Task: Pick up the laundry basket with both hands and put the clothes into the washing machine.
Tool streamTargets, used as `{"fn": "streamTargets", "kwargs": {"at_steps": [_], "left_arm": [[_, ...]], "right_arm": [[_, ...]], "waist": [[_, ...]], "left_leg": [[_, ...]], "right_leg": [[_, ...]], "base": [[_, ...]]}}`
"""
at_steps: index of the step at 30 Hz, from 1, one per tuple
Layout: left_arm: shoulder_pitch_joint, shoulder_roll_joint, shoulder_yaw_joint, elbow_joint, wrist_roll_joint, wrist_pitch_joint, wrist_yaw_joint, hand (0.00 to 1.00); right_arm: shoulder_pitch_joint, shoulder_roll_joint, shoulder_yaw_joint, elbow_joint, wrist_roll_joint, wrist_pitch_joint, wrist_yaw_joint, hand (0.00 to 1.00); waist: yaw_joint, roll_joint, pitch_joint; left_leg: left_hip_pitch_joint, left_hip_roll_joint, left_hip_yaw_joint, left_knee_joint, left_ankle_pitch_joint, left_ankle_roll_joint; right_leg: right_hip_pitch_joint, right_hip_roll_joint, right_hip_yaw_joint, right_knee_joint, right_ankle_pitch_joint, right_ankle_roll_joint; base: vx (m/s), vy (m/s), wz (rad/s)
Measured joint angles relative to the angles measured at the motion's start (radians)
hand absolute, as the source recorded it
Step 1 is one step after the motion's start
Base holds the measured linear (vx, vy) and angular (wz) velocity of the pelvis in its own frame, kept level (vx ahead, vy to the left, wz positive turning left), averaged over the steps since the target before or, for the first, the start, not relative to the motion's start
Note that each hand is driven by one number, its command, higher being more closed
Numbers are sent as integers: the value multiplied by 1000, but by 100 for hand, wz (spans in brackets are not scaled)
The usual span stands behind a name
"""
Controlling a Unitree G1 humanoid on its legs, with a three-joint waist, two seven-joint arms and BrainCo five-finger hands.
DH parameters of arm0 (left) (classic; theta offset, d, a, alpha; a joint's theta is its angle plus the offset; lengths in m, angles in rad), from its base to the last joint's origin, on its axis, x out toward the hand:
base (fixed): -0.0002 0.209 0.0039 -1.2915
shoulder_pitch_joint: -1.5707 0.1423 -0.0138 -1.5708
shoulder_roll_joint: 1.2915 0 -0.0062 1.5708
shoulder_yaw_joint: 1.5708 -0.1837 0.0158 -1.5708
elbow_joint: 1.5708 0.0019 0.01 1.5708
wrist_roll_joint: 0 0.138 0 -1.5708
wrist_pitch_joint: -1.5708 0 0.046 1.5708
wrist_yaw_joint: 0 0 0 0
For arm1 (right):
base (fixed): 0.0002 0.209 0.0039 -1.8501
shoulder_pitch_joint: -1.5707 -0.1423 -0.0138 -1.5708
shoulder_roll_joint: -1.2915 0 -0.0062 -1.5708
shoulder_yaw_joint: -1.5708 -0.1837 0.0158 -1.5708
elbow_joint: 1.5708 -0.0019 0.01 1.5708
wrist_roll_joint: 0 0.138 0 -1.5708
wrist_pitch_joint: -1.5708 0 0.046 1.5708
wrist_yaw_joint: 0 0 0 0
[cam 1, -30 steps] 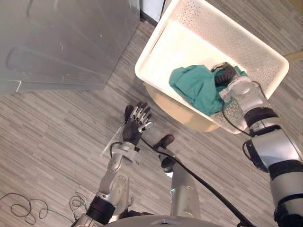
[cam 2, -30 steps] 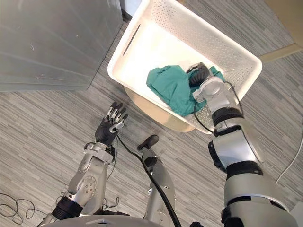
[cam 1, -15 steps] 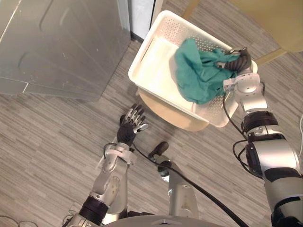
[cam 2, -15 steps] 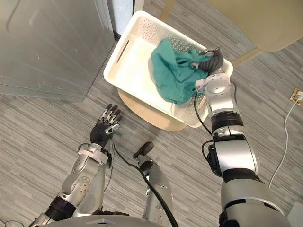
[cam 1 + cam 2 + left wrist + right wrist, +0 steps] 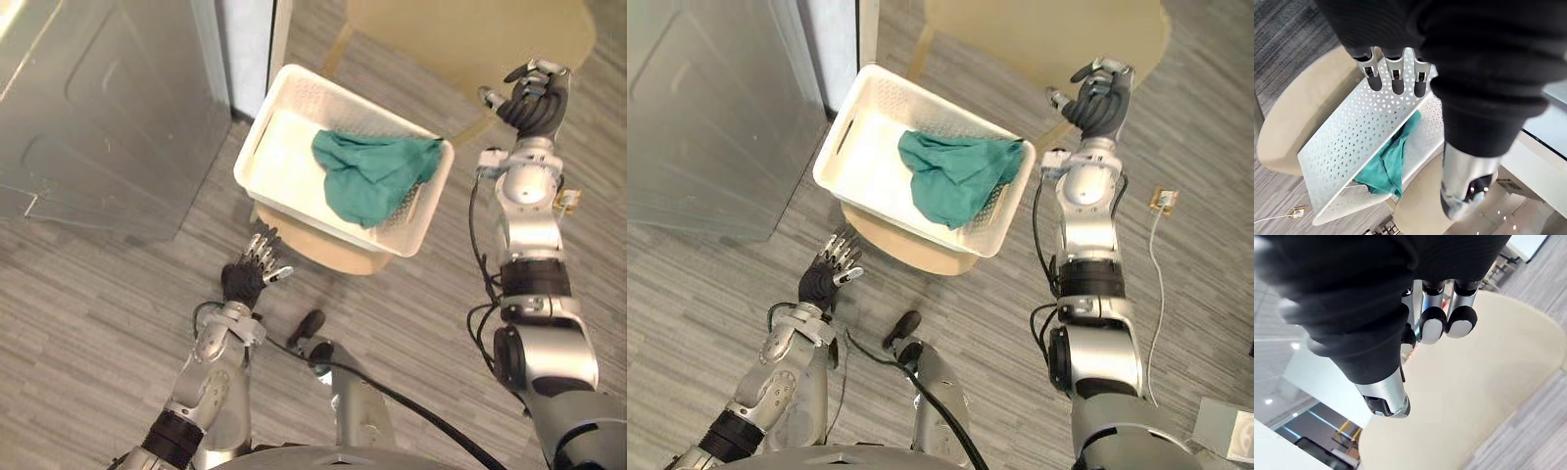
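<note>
Sitting on a round tan stool (image 5: 323,257), the white laundry basket (image 5: 279,171) has its left wall close to the corner of the grey washing machine (image 5: 98,117), with only a thin strip of floor between them. That left wall has a long handle slot in it. The stool's edge sticks out from under the basket's near side.

The green cloth (image 5: 367,176) lies inside the basket, bunched in the right half. One end of it climbs up the right wall to the rim. The left half of the basket's bottom is bare and white.

The left hand (image 5: 245,281) is low, near the front edge of the stool, but it touches nothing. Its fingers are straight and spread – it is let go and free. In the left wrist view the fingers (image 5: 1394,78) point at the basket's holey wall.

The right hand (image 5: 534,103) is up high, well apart from the basket, past its right corner. Its fingers are curled in tight, and there is nothing in them.

Behind the basket stands a big round tan table (image 5: 470,39). The floor (image 5: 88,313) is grey wood planks – there is wide open room in front of the washing machine and to the right of the stool.
</note>
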Motion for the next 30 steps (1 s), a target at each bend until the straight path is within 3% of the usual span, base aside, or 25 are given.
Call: {"fn": "streamTargets", "kwargs": {"at_steps": [7, 8, 11, 16, 21, 27, 30], "left_arm": [[-27, 8, 26, -2, 102, 0, 41, 0], [-41, 9, 29, -5, 102, -1, 55, 0], [-75, 8, 33, -8, 102, -8, 70, 0], [-92, 3, 36, -8, 102, -10, 78, 0], [-79, -1, 34, -7, 102, -11, 74, 0], [-65, 2, 33, -8, 111, -12, 53, 0], [-72, 2, 28, -8, 120, -12, 49, 0]], "right_arm": [[121, 29, -9, -139, -13, -39, 14, 100], [126, 29, -4, -145, -2, -44, 25, 0], [122, 16, 28, -143, 67, -54, 83, 0], [70, -26, 209, -37, 107, -35, 197, 0], [-74, -96, 371, 177, 104, -5, 250, 0], [-229, -110, 452, 340, 92, 3, 253, 0], [-273, -109, 464, 420, 53, 12, 253, 0]], "waist": [[-27, -53, -85], [-27, -61, -103], [-34, -67, -111], [-39, -68, -111], [1, -53, -56], [53, -34, 27], [61, -28, 57]], "left_leg": [[60, 4, 47, -5, -21, 3], [66, 7, 52, -5, -24, 3], [69, 19, 60, 1, -18, -4], [63, 24, 70, 1, -14, -3], [19, 31, 18, 1, -7, -7], [-46, 32, -22, 1, 8, -14], [-77, 21, -41, 1, 28, -7]], "right_leg": [[47, 14, 39, -33, 7, 7], [52, 23, 50, -52, 20, 5], [67, 46, 56, -96, 53, 0], [69, 63, 63, -134, 85, -5], [62, 74, 17, -149, 91, -9], [17, 71, -17, -144, 94, -11], [-9, 55, -36, -118, 84, -9]], "base": [[15, -38, -16], [47, -31, -24], [28, -31, -18], [-14, -15, -10], [-36, -33, 20], [-23, -32, 15], [79, -23, 21]]}}
